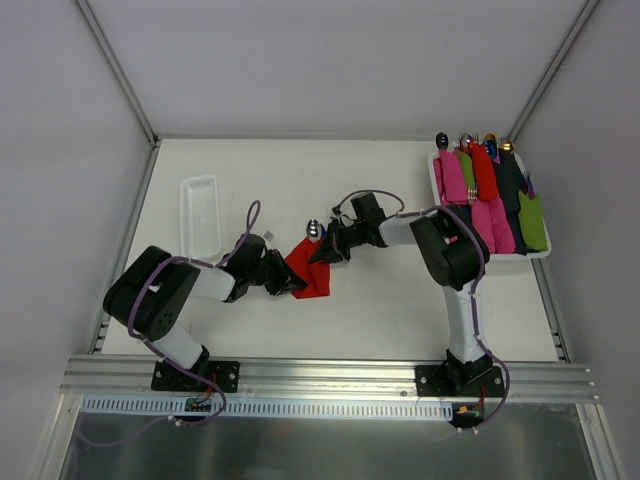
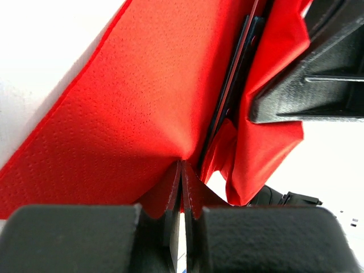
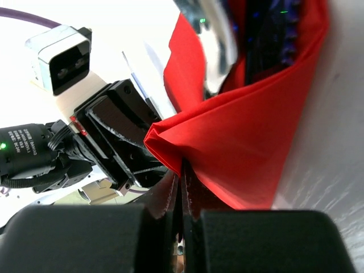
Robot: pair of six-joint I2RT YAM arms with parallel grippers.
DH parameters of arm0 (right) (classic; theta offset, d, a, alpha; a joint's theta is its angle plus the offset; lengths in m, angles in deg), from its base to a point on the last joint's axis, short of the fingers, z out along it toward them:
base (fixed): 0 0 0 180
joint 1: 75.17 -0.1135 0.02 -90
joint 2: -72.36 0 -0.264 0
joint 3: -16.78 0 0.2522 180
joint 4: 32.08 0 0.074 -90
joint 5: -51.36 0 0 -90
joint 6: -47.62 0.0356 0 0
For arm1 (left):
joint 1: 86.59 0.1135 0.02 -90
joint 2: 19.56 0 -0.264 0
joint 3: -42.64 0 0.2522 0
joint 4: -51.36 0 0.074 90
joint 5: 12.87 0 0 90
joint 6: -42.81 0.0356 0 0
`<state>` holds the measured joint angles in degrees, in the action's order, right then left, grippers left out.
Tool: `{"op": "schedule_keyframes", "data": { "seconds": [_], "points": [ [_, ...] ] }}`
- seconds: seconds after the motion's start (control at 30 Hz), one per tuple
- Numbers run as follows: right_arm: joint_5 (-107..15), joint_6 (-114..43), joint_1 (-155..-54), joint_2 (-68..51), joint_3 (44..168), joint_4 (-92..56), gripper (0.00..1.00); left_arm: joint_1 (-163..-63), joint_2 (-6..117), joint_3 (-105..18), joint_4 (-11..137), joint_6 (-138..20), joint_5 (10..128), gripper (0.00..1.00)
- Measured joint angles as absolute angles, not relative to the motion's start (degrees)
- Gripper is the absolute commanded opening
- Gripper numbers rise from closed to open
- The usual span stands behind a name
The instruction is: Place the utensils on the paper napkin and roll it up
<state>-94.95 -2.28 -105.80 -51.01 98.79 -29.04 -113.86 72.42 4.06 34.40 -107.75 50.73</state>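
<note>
The red paper napkin [image 1: 308, 268] lies folded in the middle of the table between my two grippers. My left gripper [image 1: 283, 281] is shut on its left edge; in the left wrist view the napkin [image 2: 136, 114] is pinched between the closed jaws [image 2: 182, 170]. My right gripper [image 1: 322, 250] is shut on its upper right edge; in the right wrist view the napkin [image 3: 250, 142] runs into the closed jaws [image 3: 183, 170]. A shiny silver utensil [image 1: 313, 228] sticks out of the napkin's top; its bowl shows in the right wrist view [image 3: 213, 40]. More of the cutlery shows in the fold.
A white ribbed plastic tray [image 1: 200, 215] lies at the back left. A white tray [image 1: 438, 185] at the back right holds pink, red, green and dark rolled bundles [image 1: 490, 195]. The left gripper's body [image 3: 114, 136] sits close to the right gripper.
</note>
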Motion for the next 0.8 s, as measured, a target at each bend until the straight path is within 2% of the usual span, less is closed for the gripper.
{"op": "schedule_keyframes", "data": {
  "seconds": [0.03, 0.07, 0.17, 0.2, 0.23, 0.27, 0.33, 0.53, 0.77, 0.8],
  "points": [
    [-94.87, -2.10, -105.82, -51.20, 98.81, -29.12, 0.04, -113.86, 72.49, 4.06, 34.33, -107.75, 50.69, 0.00],
    [-94.84, -1.95, -105.86, -51.42, 98.81, -29.17, 0.12, -113.86, 72.57, 4.06, 34.20, -107.77, 50.60, 0.00],
    [-94.82, -1.75, -105.97, -52.12, 99.35, -29.67, 0.27, -113.86, 72.71, 4.06, 34.05, -107.79, 50.56, 0.00],
    [-94.82, -1.51, -106.04, -52.23, 99.59, -29.71, 0.36, -113.86, 72.71, 4.06, 34.03, -107.79, 50.56, 0.00],
    [-94.82, -1.34, -106.08, -52.34, 99.73, -29.80, 0.41, -113.86, 72.71, 4.06, 34.03, -107.79, 50.56, 0.00],
    [-95.15, -0.99, -106.17, -52.45, 99.79, -30.17, 0.51, -113.86, 72.68, 4.06, 34.03, -107.79, 50.58, 0.00],
    [-95.94, -0.42, -106.24, -52.47, 100.16, -30.59, 0.57, -113.79, 72.60, 4.08, 34.05, -107.81, 50.60, 0.00],
    [-96.59, 0.91, -106.52, -52.49, 100.84, -31.79, 0.63, -112.59, 68.36, 6.39, 35.64, -107.71, 51.91, 0.00],
    [-96.92, 2.42, -106.52, -52.67, 100.86, -33.08, 0.66, -110.91, 56.51, 9.17, 38.75, -106.77, 52.26, 0.00],
    [-96.90, 2.49, -106.54, -52.67, 100.86, -33.19, 0.69, -110.91, 54.83, 9.15, 39.01, -106.35, 52.22, 0.00]
  ]
}}
